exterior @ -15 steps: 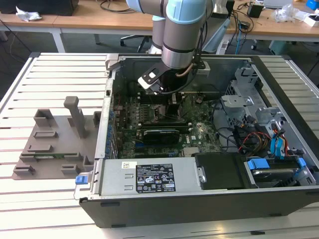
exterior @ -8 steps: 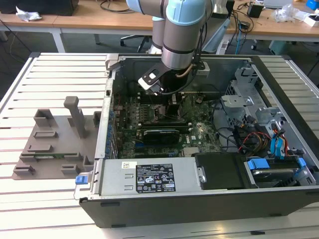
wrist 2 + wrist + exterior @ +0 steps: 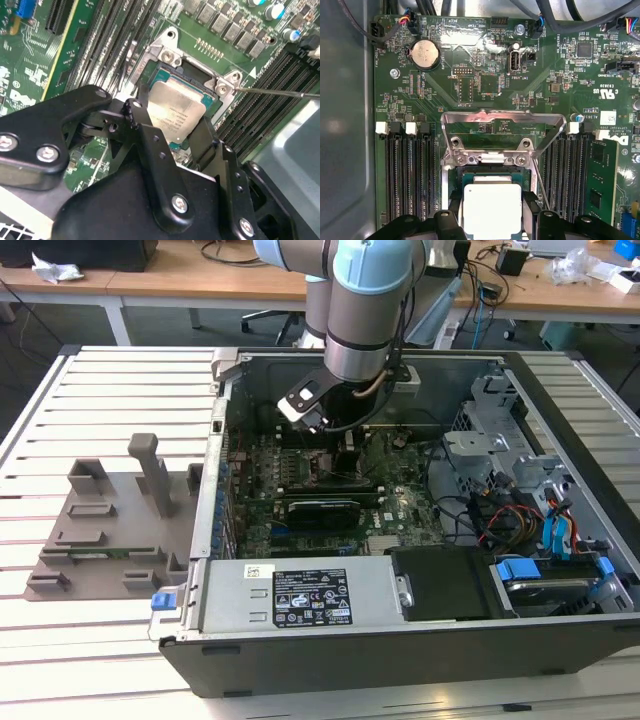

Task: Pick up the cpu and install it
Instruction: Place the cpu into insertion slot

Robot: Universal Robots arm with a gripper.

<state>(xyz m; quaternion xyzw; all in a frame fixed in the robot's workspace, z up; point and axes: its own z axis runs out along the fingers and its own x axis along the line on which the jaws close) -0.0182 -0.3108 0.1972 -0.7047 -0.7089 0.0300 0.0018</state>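
Note:
The cpu (image 3: 492,210) is a small square chip with a silvery lid (image 3: 175,112), lying flat in or just above the socket on the green motherboard (image 3: 485,85). My gripper (image 3: 492,222) reaches down into the open computer case (image 3: 400,645). Its two black fingers (image 3: 142,122) press against opposite sides of the chip. In the exterior view the gripper (image 3: 335,455) hangs over the middle of the board. The socket's metal frame (image 3: 505,117) stands flipped open beyond the chip, and its thin lever (image 3: 280,92) sticks out to one side.
Memory slots (image 3: 405,170) run along both sides of the socket. Case walls, a drive cage (image 3: 500,430) and cable bundles (image 3: 510,520) crowd the exterior view's right. A grey plastic fixture (image 3: 110,515) with slots and posts lies on the slatted table at that view's left.

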